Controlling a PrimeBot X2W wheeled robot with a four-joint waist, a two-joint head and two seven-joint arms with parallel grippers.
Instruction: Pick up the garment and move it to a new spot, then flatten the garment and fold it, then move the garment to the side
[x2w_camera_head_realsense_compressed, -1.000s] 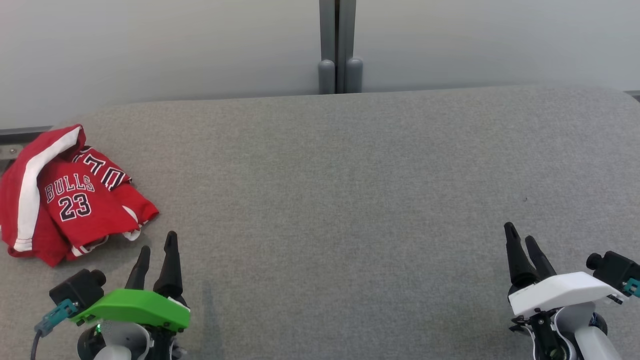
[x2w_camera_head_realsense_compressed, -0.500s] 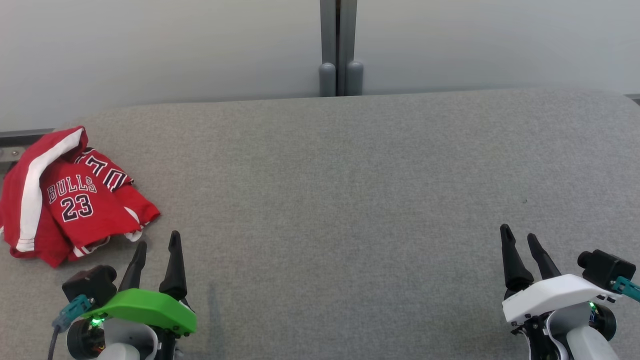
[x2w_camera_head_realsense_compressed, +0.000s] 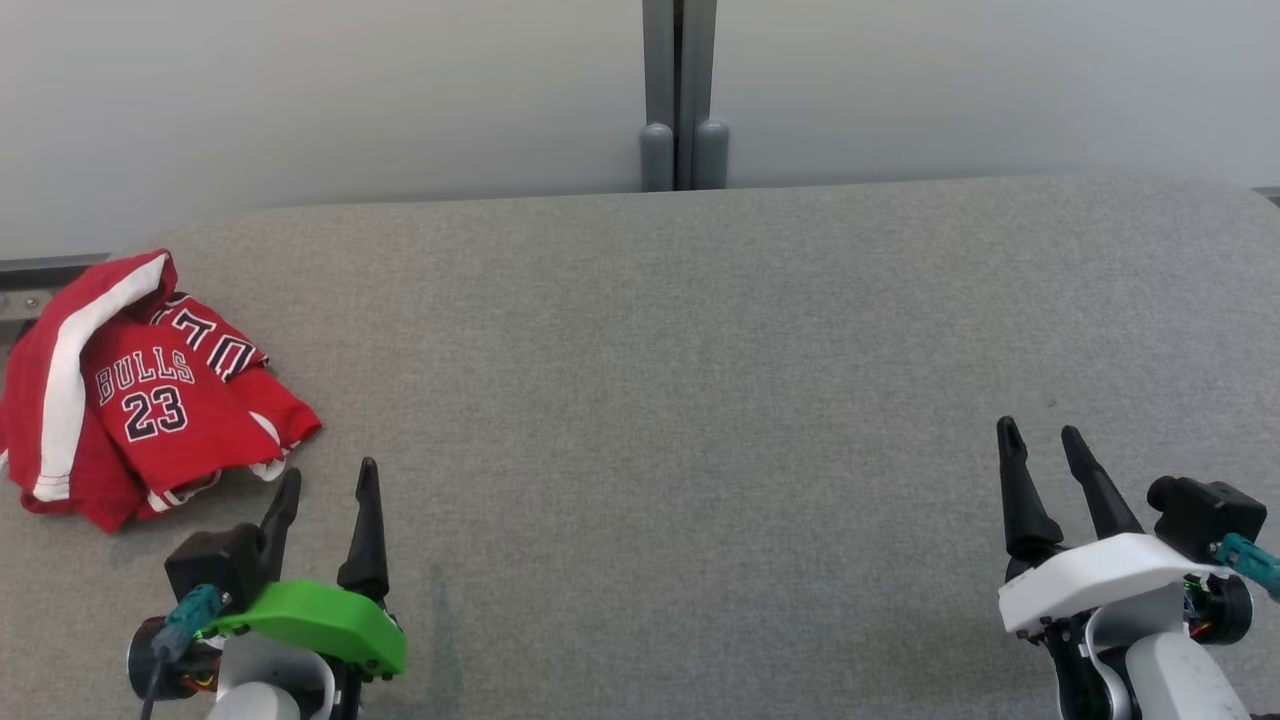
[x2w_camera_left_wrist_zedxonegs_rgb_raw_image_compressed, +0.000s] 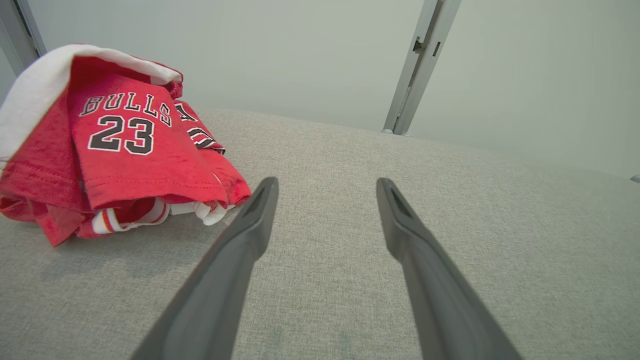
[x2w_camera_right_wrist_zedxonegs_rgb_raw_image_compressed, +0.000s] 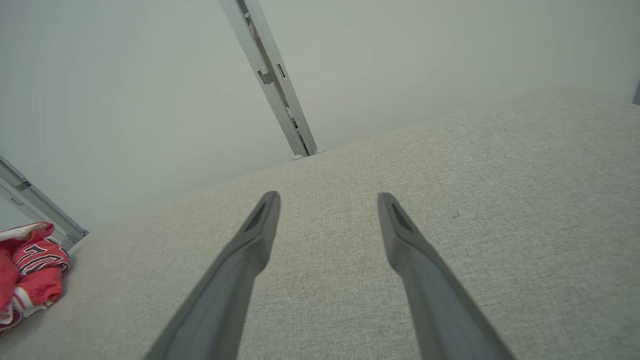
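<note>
Here the garment lies just left of the empty, wide-open left pincer, seemingly apart.

Lab-like test station: grey fabric-covered table, plain pale partition panels, metal post.

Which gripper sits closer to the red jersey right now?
The left gripper, the one with the green cover, open just beside the jersey's lower right corner. The white-covered right gripper, also open, is far across the grey surface.
</note>
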